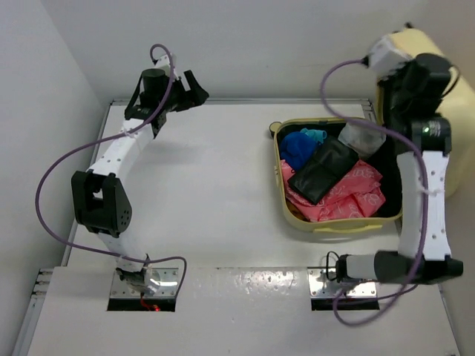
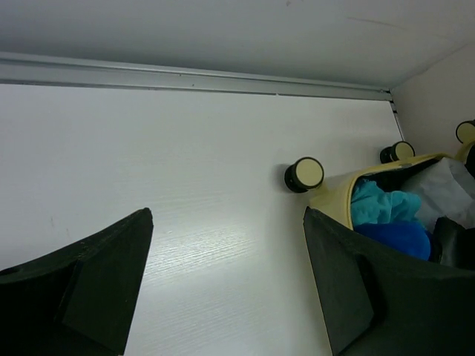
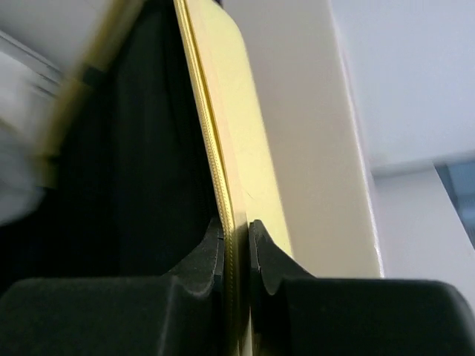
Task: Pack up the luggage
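- Top view: a large pale yellow hard-shell suitcase (image 1: pixel 338 226) is lying open on the right side of the white table (image 1: pixel 215 185), with its lid standing upright at the right edge.
- Inside the black-lined tray, a blue cloth (image 1: pixel 297 147), a teal cloth (image 1: pixel 315 135), a clear plastic bag (image 1: pixel 361 137), a flat black pouch (image 1: pixel 323 172) and several pink packets (image 1: pixel 356 196) are lying packed together.
- The right gripper (image 1: pixel 401 78) is reaching over the top of the lid; from here its fingers are mostly hidden, so the grip is hard to judge.
- The left gripper (image 1: pixel 178 100) is hanging over the far left of the table, well apart from the suitcase.
- Left wrist view: the left gripper's fingers are standing wide apart, holding and touching nothing; bare table is showing between them. Past them, the suitcase's black wheels with cream caps (image 2: pixel 304 174) are facing the camera.
- Right wrist view: the right gripper's fingers are pressing together on the thin zippered rim of the yellow lid, one on the black lining side and one on the shell side.
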You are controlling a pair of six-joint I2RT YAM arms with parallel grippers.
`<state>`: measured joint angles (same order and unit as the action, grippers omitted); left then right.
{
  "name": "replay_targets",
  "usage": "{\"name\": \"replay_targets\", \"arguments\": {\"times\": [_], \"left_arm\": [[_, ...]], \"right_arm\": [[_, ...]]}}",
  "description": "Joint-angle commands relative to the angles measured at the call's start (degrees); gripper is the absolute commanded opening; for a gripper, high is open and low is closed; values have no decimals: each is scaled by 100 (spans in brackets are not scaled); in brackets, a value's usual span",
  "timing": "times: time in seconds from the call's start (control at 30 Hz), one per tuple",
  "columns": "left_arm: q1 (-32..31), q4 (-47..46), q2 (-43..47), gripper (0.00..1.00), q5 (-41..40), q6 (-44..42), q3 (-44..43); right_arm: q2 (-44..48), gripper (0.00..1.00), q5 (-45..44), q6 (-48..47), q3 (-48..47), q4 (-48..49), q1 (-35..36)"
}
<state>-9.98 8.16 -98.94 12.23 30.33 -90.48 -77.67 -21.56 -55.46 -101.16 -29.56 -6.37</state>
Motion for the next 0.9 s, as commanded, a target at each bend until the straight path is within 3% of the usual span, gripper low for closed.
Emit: {"name": "replay_targets", "arguments": {"times": [0.0,0.03,0.07,0.13,0.17,0.2,0.23,0.27,0.33,0.4,0.47,0.5,0.63,0.67,0.73,0.77,0.83,0.87], "left_arm": [[-22,-34,260,87,87,114,47],[-22,-34,261,87,87,166,48],[-22,18,261,87,87,167,109],[-22,19,261,87,87,219,162],[-22,19,322,87,87,219,162],[-22,19,322,87,87,219,223],[-22,80,322,87,17,219,223],[-22,80,374,87,16,219,276],[-22,80,437,87,-106,167,390],[-22,80,603,87,-194,167,574],[30,80,656,87,-247,167,697],[31,80,656,87,-247,167,829],[31,28,761,87,-247,219,1128],[31,27,762,87,-247,219,1129],[31,-34,762,87,-247,219,1269],[31,-34,814,87,-247,219,1339],[31,-34,814,87,-247,219,1410],[31,-34,814,87,-247,219,1410]], "right_arm": [[672,0,637,1238,316,-793,1728],[683,0,610,1605,317,-1014,2032],[692,25,714,2009,256,-1512,2330],[665,61,1064,2942,-51,-2207,3357],[657,74,1754,3197,-157,-2586,3771],[613,84,2283,4200,-428,-2642,3923],[534,88,2558,4454,-578,-2756,4046],[481,89,3187,4630,-763,-2765,4065],[306,87,3552,5352,-1508,-2643,3925],[392,82,3092,5249,-1591,-2476,3722],[796,76,2537,4748,-918,-1765,3626],[1006,72,1742,4390,-705,-1450,3582],[1631,63,286,2894,1294,-106,2924],[1928,60,23,2674,1910,750,2757],[2001,50,-330,2198,2545,1170,1984],[1949,47,-305,2189,2645,1207,1225],[1765,38,105,2442,2646,1103,675],[1668,36,230,2531,2681,1076,-50]]}}
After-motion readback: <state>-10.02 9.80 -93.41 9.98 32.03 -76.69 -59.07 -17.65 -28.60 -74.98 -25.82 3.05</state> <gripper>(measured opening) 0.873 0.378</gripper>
